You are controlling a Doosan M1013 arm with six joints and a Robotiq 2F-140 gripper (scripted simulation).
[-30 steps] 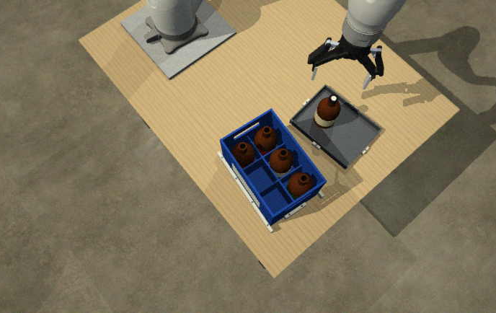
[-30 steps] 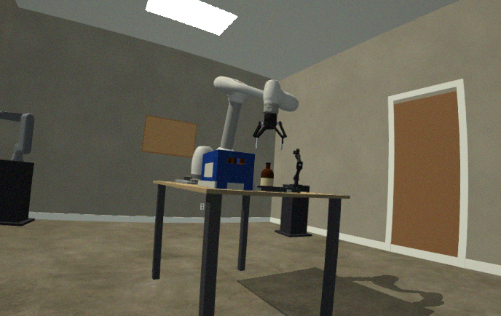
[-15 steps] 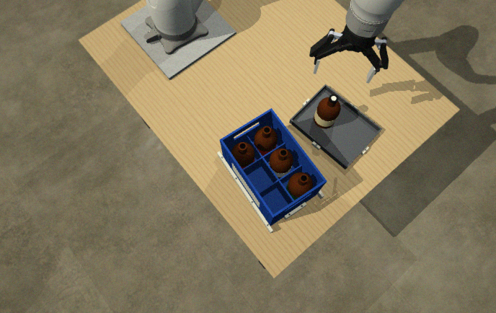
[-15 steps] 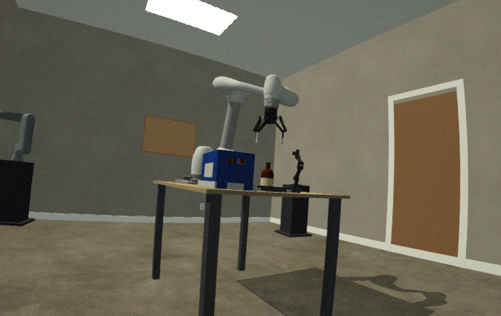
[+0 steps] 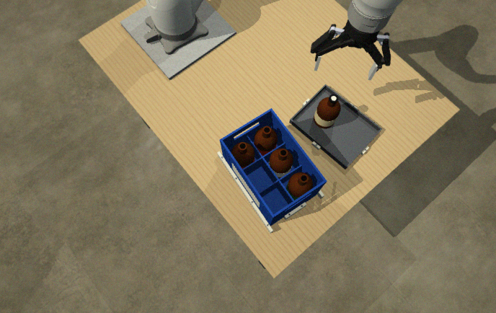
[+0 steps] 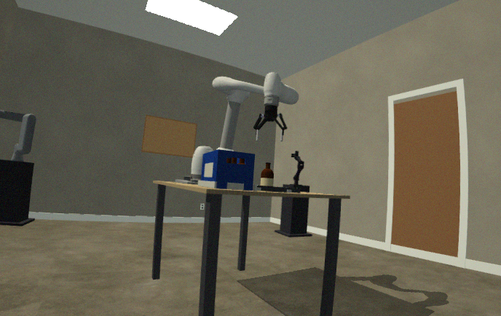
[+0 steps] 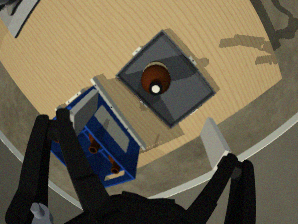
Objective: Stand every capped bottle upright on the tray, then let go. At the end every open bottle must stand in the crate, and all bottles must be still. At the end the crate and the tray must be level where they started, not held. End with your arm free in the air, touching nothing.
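A brown capped bottle [image 5: 328, 111] [image 6: 267, 174] [image 7: 155, 78] with a white cap top and cream label stands upright on the dark grey tray [image 5: 360, 136] [image 7: 191, 98], near one end. The blue crate [image 5: 259, 177] [image 6: 233, 173] stands beside the tray. Several brown bottles with dark open mouths stand in its compartments, such as one bottle [image 5: 266, 139] in a far corner and one bottle [image 5: 300, 184] at the near end; two compartments on the left side are empty. Their lower parts are mostly hidden. My gripper [image 5: 342, 74] [image 6: 269, 135] is wide open and empty, high above the table beside the tray.
Pale brackets [image 5: 242, 190] sit along the crate's sides, and small clips [image 5: 316, 145] sit at the tray's edges. The robot's base plate [image 5: 209, 37] is at the table's far left. The crate's walls rise well above the tray's low rim.
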